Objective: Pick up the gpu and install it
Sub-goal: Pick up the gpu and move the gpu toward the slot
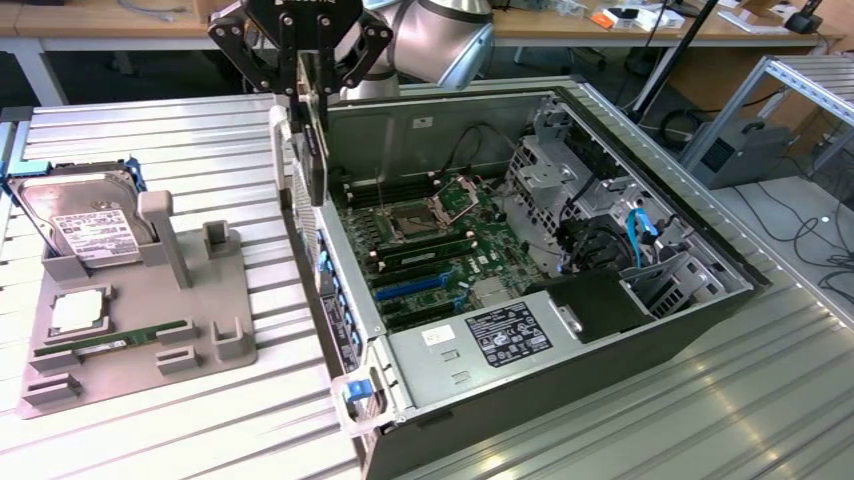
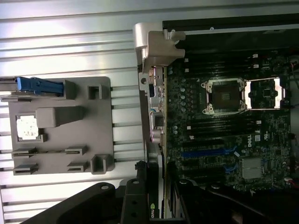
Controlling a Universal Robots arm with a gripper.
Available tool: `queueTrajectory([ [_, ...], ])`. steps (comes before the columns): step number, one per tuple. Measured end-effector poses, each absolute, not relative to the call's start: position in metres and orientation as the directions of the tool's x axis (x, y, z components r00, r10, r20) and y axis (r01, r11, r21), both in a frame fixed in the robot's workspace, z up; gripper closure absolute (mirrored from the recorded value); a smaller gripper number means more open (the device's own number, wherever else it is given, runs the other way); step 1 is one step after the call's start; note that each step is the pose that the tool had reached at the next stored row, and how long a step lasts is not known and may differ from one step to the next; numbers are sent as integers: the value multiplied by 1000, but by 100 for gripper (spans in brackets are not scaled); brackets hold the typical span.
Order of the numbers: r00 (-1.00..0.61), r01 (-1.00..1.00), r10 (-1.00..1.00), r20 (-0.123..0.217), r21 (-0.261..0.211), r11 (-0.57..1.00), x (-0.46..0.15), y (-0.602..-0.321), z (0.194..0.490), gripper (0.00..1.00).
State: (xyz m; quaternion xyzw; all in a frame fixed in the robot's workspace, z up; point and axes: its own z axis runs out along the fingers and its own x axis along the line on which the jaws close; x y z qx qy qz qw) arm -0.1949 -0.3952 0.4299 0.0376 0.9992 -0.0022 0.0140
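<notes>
One gpu [image 1: 311,165], upright, clenched in your hand [image 1: 306,97] over the open case [image 1: 400,130] edge. Legible: Nvidia logo on card; Dell on motherboard [image 2: 224,126].

robotics lab or test workshop. silver-grey industrial robot arm [image 1: 441,40] stands over a ribbed aluminium-profile workbench [image 1: 160,130]. on it, an open black-and-silver desktop computer case [image 1: 400,135] with a bare green motherboard [image 1: 441,240], and a grey moulded plastic parts holder [image 1: 200,345]. light wooden desks [image 1: 107,20] behind, loose black cables [image 1: 814,235] on the grey floor.
</notes>
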Motion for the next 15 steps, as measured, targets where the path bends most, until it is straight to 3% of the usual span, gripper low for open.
queueTrajectory([
  [15, -997, 75, 75, -28, -3, 997, -174, -395, 430, 73],
])
